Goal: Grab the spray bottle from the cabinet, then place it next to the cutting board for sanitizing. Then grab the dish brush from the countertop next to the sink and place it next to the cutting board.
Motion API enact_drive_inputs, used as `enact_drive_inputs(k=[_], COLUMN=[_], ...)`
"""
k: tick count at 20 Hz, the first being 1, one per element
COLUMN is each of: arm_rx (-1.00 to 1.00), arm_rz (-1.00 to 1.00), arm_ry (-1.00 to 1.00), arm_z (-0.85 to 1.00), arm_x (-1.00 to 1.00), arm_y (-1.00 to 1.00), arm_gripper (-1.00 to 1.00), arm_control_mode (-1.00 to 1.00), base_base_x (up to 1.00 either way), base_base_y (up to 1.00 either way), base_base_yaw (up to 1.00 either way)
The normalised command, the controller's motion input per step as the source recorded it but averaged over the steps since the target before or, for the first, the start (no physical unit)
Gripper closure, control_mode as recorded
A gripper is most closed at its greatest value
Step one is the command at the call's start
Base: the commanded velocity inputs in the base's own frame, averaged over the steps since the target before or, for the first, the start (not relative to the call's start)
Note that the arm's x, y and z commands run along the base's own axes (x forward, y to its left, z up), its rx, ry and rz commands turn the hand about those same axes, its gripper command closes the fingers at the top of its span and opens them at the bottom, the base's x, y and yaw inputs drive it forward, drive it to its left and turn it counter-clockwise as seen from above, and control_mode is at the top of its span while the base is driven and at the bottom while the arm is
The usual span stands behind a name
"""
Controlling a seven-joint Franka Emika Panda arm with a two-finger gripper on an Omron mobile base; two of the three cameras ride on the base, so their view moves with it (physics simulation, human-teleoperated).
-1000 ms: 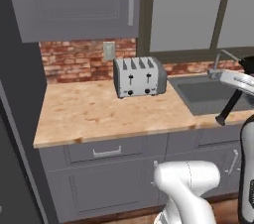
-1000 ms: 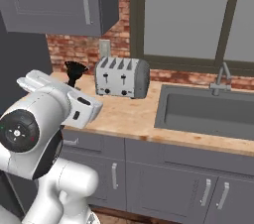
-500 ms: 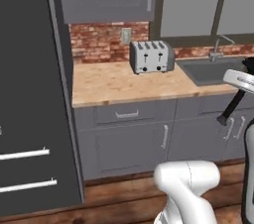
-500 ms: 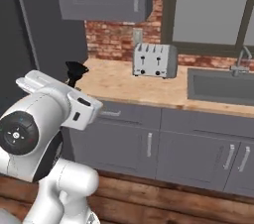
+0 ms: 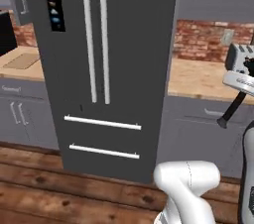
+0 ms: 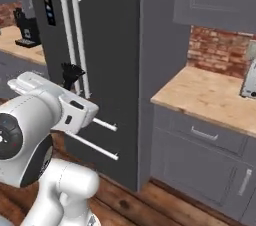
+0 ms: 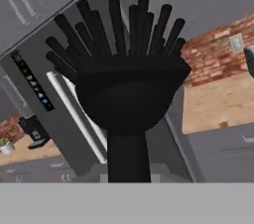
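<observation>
Refrigerator (image 5: pixel 114 64) ahead now, sink gone

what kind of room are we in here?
A rendered home kitchen, by the look of it: a tall dark refrigerator with long bar handles, butcher-block countertop over grey drawers, a brick backsplash and a toaster on the counter.

Matt black plastic dish brush (image 7: pixel 130 94); smooth dark grey fridge (image 5: pixel 114 54) with silvery metal bar handles (image 5: pixel 95 52); blotchy butcher-block wood countertop (image 6: pixel 215 97); rough red brick backsplash (image 5: pixel 203 39).
</observation>
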Motion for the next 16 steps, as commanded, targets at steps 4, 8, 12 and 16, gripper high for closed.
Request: enact_drive_inputs(k=[4,8,12,16], arm_rx=[0.0,0.0,0.0,0.0], arm_rz=[0.0,0.0,0.0,0.0], arm_ry=[0.0,0.0,0.0,0.0], arm_z=[0.0,0.0,0.0,0.0], arm_x=[0.0,0.0,0.0,0.0], arm_y=[0.0,0.0,0.0,0.0], arm_gripper=[1.0,1.0,1.0,1.0], arm_control_mode=[1.0,1.0,1.0,1.0], base_base_x=[0.06,0.52,0.62,0.86], base_base_y=[0.69,0.99,1.0,1.0], base_base_yaw=[0.75,0.54,0.43,0.33])
